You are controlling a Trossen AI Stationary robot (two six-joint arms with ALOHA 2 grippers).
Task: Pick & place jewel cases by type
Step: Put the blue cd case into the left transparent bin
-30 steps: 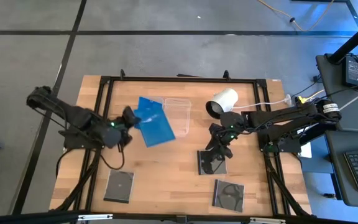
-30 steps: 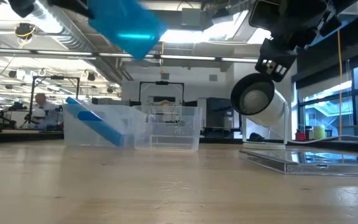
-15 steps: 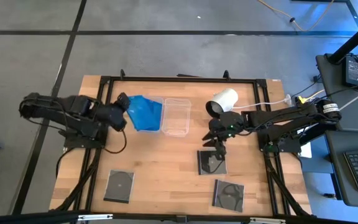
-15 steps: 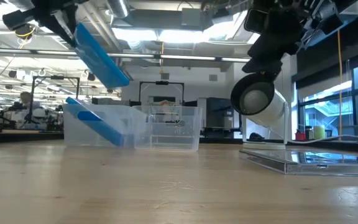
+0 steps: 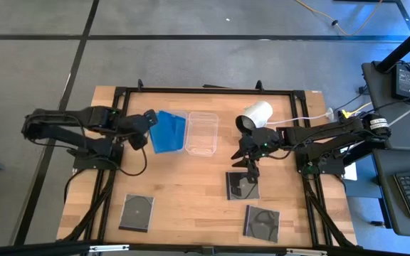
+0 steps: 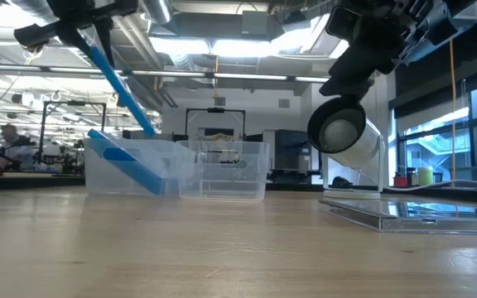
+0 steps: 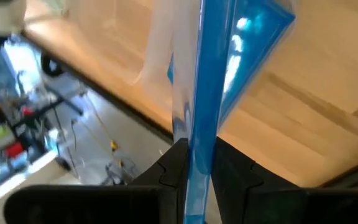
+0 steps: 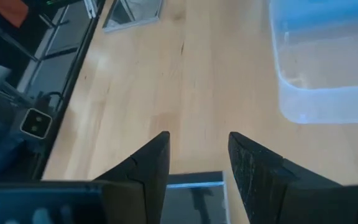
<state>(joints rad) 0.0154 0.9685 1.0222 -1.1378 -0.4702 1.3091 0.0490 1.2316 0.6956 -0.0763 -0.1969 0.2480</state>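
The left gripper (image 5: 146, 121) is clamped on a blue case (image 5: 168, 132), its two fingers (image 7: 229, 171) pressing either face of the case's edge. In the low view this blue case (image 6: 116, 79) hangs tilted in the air above the left tub (image 6: 131, 168), its lower end close over the tub's rim. A second blue case (image 6: 127, 161) leans at an angle inside that tub. Seen from above, the held case covers most of the left tub (image 5: 184, 132), so how many blue cases lie inside cannot be counted with confidence.

The right tub (image 5: 202, 133) stands touching the left one on its right side. A white cylinder (image 5: 253, 114) with a dark end lies on the table to the right of the tubs.

The right gripper (image 5: 250, 165) hangs above the table with its fingers (image 8: 253, 165) apart, holding nothing. It is high above the table, near the far edge of a dark case (image 5: 242, 185) that lies flat on the wood. That case's edge (image 8: 194, 182) shows between the fingertips in the right wrist view.

Two more dark cases lie flat nearer the front of the table: one at the front left (image 5: 136, 212), one at the front right (image 5: 261, 222). All three dark cases are well apart from the tubs.
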